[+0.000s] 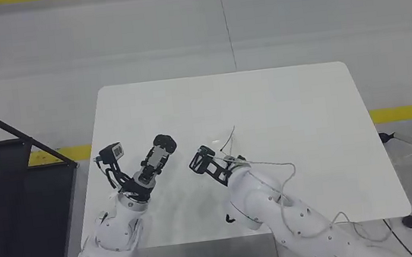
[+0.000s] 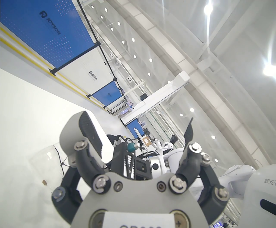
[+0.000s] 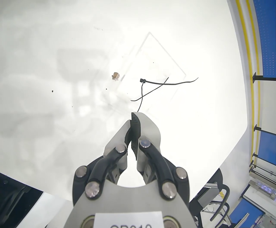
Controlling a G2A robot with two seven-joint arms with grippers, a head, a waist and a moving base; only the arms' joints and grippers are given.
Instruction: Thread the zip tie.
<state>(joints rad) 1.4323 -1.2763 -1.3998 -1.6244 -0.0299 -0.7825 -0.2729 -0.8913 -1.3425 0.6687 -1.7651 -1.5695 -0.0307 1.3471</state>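
R fingers: my right gripper (image 3: 134, 116) is pressed shut. A thin black strand runs straight into the tips, looks pinched.
L fingers: my left gripper (image 2: 138, 127) is spread wide, nothing btwn, raised off the table (image 1: 302, 102), approx 10 o'clock of the right one.
Tie: zip tie (image 3: 160, 84) held in the air over a clear sheet (image 3: 174, 64) near table ctr, approx 12 o'clock from my right tips. Its head (image 3: 141, 80) is in the air above the sheet.
Strands: one from head to my tips, one leading away, a third crossing. Maybe two ties, can't tell.
Progress: early, I judge. Grip on strand prob done, no closed loop seen.
Left to do: line tail up w/ head, push through, pull snug.
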